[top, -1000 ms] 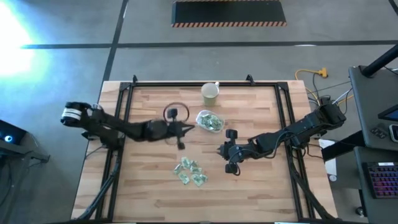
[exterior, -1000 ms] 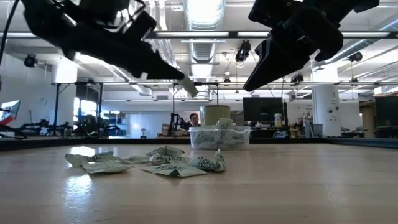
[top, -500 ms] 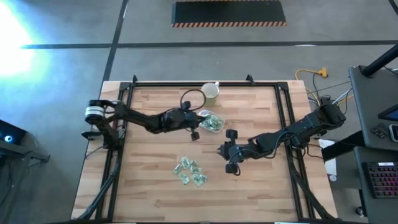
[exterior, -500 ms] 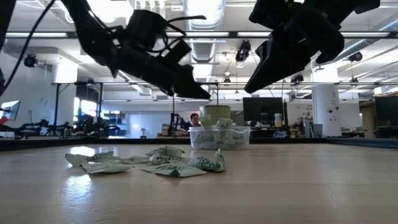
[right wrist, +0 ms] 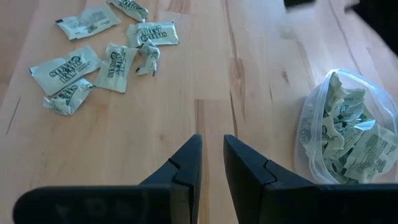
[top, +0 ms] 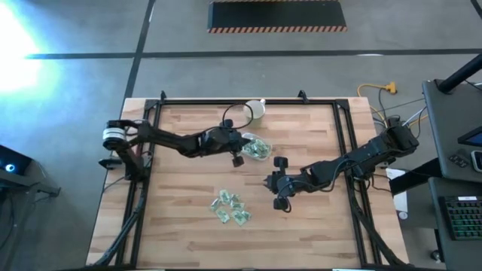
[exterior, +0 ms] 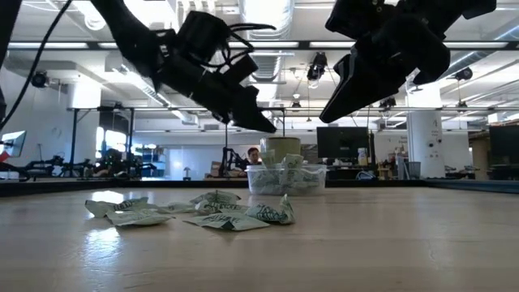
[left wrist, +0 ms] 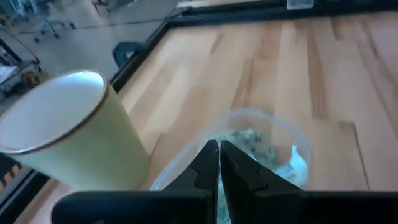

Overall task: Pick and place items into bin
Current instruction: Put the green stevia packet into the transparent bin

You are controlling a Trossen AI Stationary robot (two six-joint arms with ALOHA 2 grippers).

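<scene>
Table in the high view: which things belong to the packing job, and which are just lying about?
Job:
- loose packets in a cluster on the wood
- clear tub, already holding packets
- left gripper, shut, at the tub
- right gripper, waiting between tub and packets

Lying about:
- cream cup at the far edge

- A pale cream cup [top: 256,111] stands near the far edge of the wooden table [top: 181,211]; in the left wrist view the cup [left wrist: 68,134] shows a thin dark rim.
- A black frame [top: 226,101] runs round the table.
- A striped dark mat [top: 277,15] lies on the grey floor beyond.
- A yellow cable [top: 376,89] trails near the table's far right corner.
- A keyboard [top: 462,214] sits on a desk at the right.
- A person [exterior: 255,156] sits far back in the room.
</scene>
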